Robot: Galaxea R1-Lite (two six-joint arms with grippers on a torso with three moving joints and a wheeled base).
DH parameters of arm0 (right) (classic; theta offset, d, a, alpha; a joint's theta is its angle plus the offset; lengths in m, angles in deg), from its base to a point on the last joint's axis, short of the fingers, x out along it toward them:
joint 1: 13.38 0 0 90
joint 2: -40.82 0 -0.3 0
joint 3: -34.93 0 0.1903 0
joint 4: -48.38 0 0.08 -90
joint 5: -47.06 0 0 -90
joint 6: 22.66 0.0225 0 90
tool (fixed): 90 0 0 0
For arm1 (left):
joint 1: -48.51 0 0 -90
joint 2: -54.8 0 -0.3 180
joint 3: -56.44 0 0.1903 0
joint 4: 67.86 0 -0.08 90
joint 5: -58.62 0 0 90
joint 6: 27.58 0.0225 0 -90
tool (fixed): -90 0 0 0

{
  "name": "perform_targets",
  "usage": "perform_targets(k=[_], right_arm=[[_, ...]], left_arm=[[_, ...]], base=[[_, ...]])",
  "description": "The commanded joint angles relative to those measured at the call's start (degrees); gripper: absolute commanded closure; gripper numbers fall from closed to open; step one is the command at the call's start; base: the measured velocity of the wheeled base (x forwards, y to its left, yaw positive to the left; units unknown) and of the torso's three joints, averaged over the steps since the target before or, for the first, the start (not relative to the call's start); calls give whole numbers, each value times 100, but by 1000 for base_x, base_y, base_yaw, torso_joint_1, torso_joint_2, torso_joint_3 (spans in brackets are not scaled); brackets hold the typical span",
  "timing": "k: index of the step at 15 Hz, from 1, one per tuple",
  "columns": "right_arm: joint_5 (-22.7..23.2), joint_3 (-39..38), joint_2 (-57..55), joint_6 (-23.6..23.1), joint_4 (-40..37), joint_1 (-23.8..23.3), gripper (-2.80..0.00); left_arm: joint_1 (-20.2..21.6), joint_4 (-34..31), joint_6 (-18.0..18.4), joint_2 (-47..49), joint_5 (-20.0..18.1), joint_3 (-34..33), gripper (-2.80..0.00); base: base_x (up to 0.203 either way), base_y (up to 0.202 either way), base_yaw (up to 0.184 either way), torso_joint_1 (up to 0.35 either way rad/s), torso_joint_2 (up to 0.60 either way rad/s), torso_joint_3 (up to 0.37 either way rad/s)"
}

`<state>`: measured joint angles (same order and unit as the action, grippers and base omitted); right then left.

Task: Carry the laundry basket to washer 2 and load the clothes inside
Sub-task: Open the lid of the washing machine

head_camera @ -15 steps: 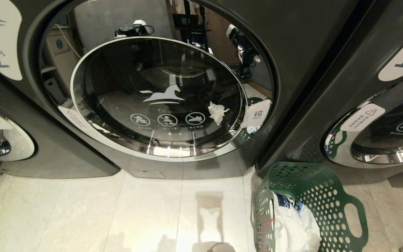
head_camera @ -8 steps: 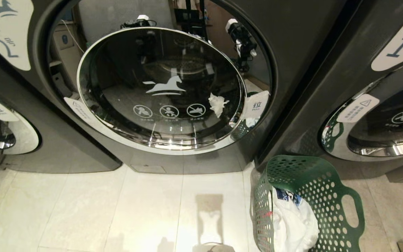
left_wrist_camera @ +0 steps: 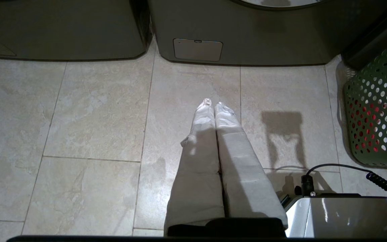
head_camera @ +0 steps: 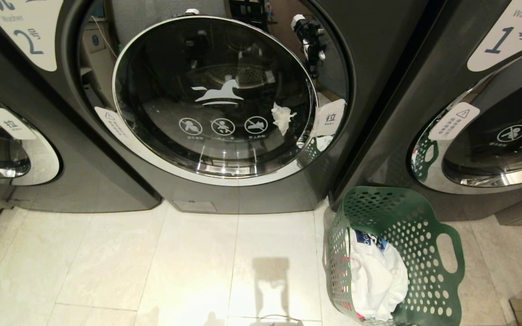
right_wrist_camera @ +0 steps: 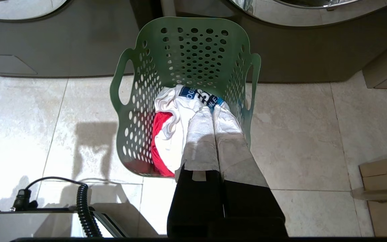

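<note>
Filling most of the head view, washer 2 [head_camera: 224, 90] has its door closed. Right of it on the floor sits the basket [head_camera: 406, 235], long axis running toward the machines, holding the clothes [head_camera: 376, 276]. The right gripper [right_wrist_camera: 212, 109], fingers together and empty, hangs short of them, nearer than the closed left gripper [left_wrist_camera: 212, 103].

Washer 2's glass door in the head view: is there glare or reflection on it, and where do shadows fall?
Head view: washer 2's door mirrors the room, bright glints on its chrome rim; a shadow lies on the floor tiles. Left wrist view: the left gripper casts its shadow on the tiles.
</note>
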<state>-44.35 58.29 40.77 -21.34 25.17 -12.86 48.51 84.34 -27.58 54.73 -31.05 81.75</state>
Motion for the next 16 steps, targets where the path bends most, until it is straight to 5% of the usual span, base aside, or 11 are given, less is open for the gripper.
perform_targets(k=[1, 7, 16], right_arm=[[0, 0, -4, 0, 2, 9, 0], [0, 0, -4, 0, 2, 1, 0], [0, 0, -4, 0, 2, 9, 0]], left_arm=[[0, -5, 0, 7, 2, -2, 0], [0, -5, 0, 7, 11, -2, 0], [0, -5, 0, 7, 11, -2, 0]], base=[[0, 0, 0, 0, 0, 0], [0, -15, 0, 0, 0, 0], [0, -191, 1, 3, 2, 2]])
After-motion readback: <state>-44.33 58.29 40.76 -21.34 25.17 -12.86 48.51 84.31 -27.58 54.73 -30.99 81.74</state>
